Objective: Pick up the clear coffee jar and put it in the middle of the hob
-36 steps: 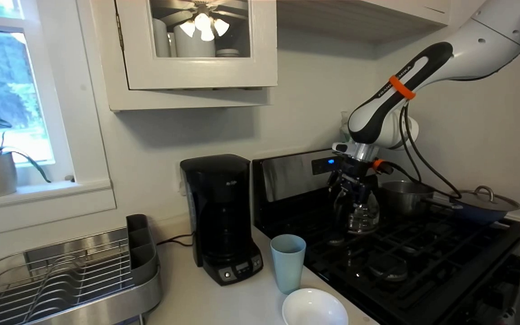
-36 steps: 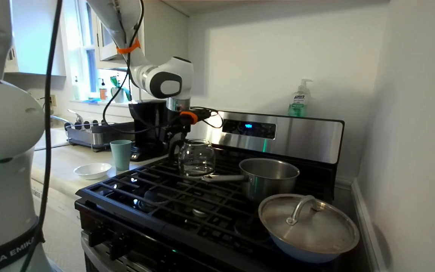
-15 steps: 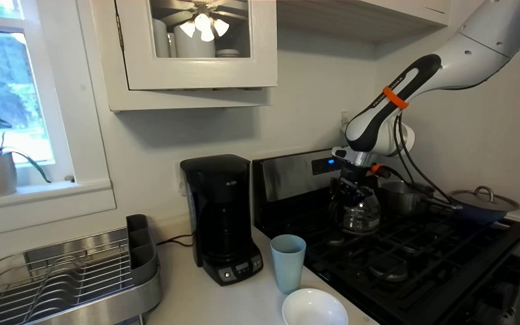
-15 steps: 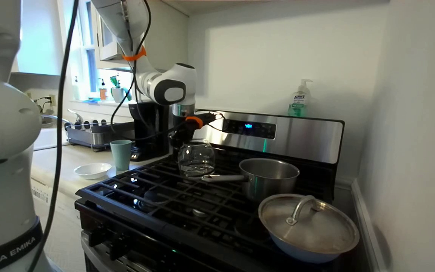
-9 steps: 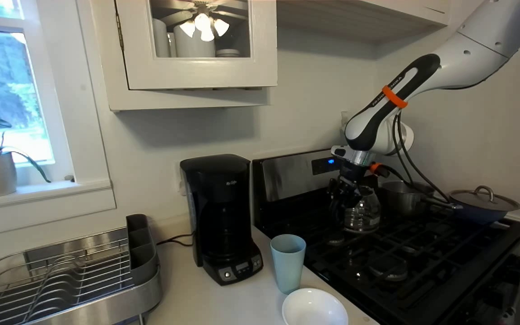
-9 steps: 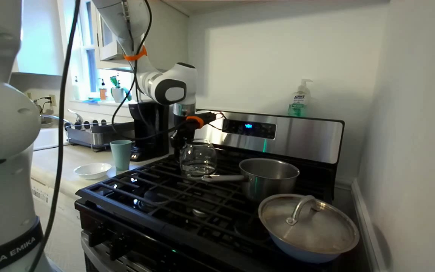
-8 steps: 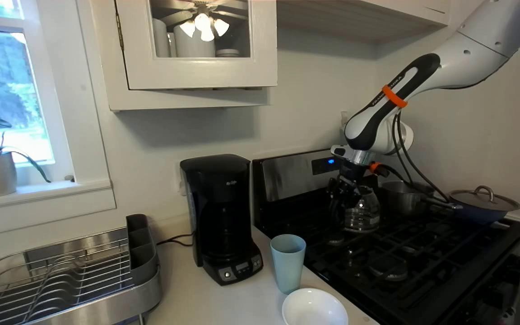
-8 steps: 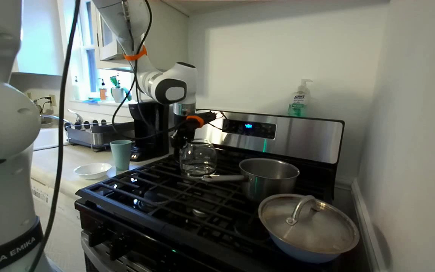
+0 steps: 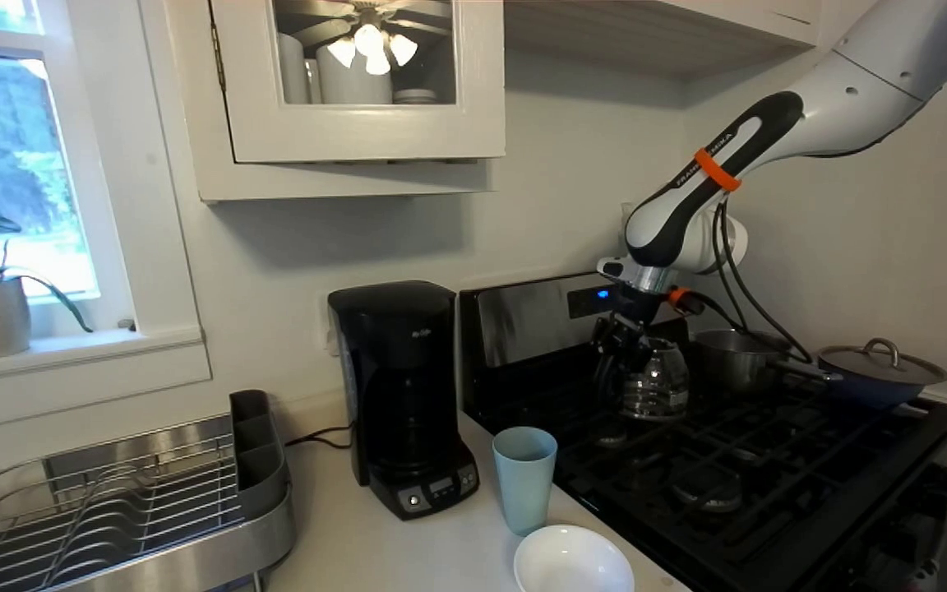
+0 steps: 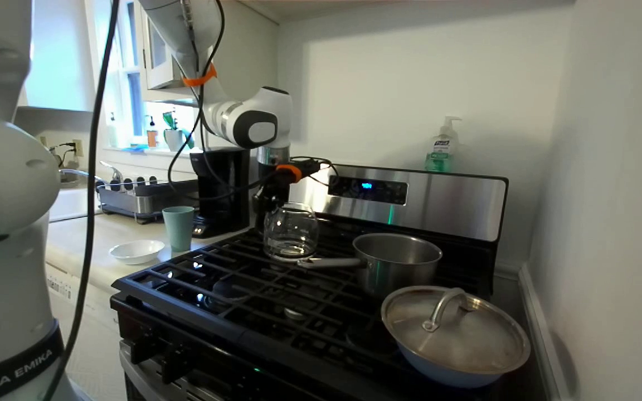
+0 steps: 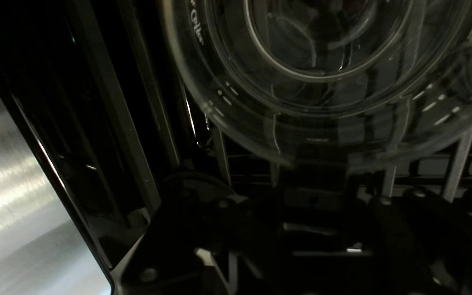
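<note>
The clear coffee jar (image 9: 661,385) stands upright over the rear of the hob (image 10: 232,328), on the side near the coffee maker. Its round glass body (image 10: 292,234) shows in both exterior views, and its dark handle lies in the gripper's shadow. My gripper (image 9: 620,366) points down beside the jar, shut on that handle. From above in the wrist view, the jar's glass (image 11: 236,102) fills the top, with the gripper (image 11: 314,196) very dark beneath it. Whether the jar's base touches the grates I cannot tell.
A steel pot (image 10: 396,259) is close to the jar, its long handle (image 10: 329,263) reaching in front of it. A lidded pan (image 10: 455,340) sits at the hob's far end. The coffee maker (image 9: 399,395), blue cup (image 9: 525,481) and white bowl (image 9: 574,563) occupy the counter.
The gripper came down onto the jar's handle and its jaws closed. Over the last half second the arm has risen a little, and the jar has shifted slightly up with it.
</note>
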Robot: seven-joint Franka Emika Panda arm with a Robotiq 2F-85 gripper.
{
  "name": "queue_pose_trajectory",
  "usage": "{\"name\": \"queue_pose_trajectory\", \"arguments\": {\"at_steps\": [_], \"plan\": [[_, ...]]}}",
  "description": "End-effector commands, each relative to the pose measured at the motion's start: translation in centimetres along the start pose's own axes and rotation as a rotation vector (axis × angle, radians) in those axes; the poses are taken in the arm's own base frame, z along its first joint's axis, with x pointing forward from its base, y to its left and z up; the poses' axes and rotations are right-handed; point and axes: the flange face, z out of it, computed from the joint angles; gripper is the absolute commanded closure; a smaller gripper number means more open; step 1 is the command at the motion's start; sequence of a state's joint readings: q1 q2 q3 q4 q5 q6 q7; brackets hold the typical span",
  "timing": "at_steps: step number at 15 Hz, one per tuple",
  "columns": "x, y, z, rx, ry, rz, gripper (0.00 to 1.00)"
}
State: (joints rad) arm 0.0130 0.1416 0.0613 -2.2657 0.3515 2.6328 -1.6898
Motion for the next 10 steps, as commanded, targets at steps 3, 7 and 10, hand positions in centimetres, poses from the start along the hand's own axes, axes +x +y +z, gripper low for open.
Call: {"name": "queue_pose_trajectory", "arguments": {"at_steps": [3, 7, 10], "plan": [[0.10, 0.59, -1.31, 0.015, -0.016, 0.013, 1.00], [0.20, 0.80, -1.38, 0.014, -0.011, 0.027, 1.00], [0.28, 0.67, -1.40, 0.020, -0.003, 0.059, 0.75]]}}
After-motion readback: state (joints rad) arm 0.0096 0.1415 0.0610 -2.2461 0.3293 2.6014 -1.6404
